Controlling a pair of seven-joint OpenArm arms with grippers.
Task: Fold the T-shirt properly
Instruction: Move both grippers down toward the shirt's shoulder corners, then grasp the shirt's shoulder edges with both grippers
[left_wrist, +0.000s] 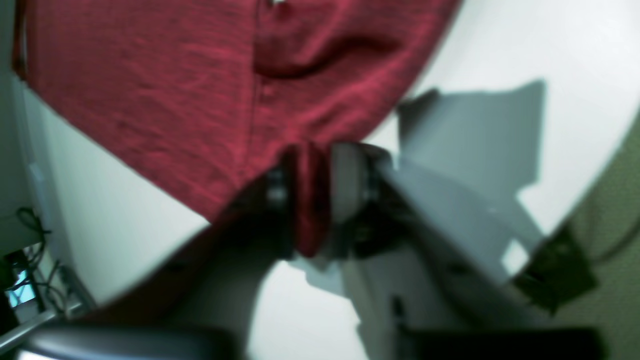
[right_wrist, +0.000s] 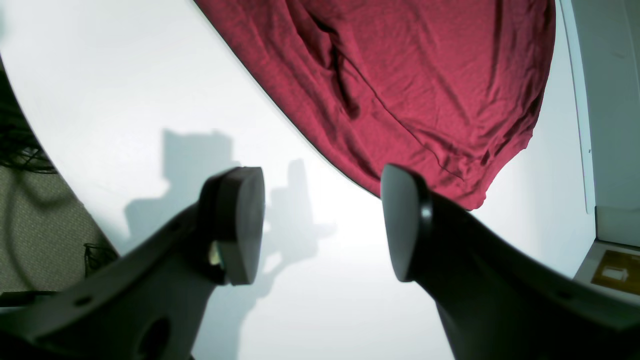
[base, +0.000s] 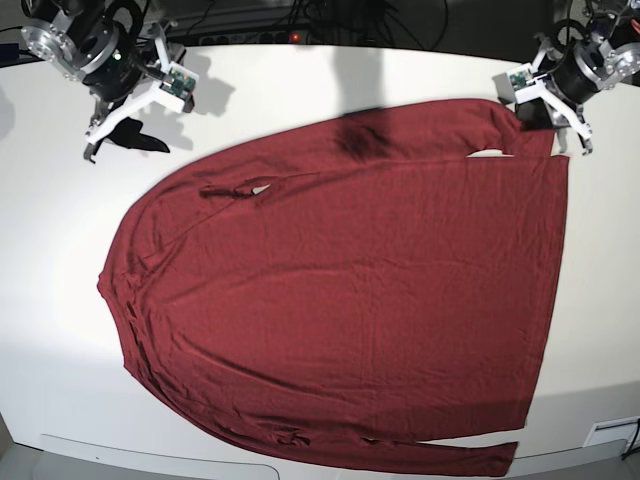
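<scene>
Left end effector (left_wrist: 312, 200) I see clamped on T-shirt (base: 340, 290) corner; right end effector (right_wrist: 322, 225) spread wide, empty, beside its hem.

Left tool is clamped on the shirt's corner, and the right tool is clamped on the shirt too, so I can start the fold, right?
Not quite. The left tool is shut on a bunched corner of the shirt, but the right tool is open, nothing between its fingers. The right wrist view shows it over bare table, the shirt's edge just beyond it.
</scene>
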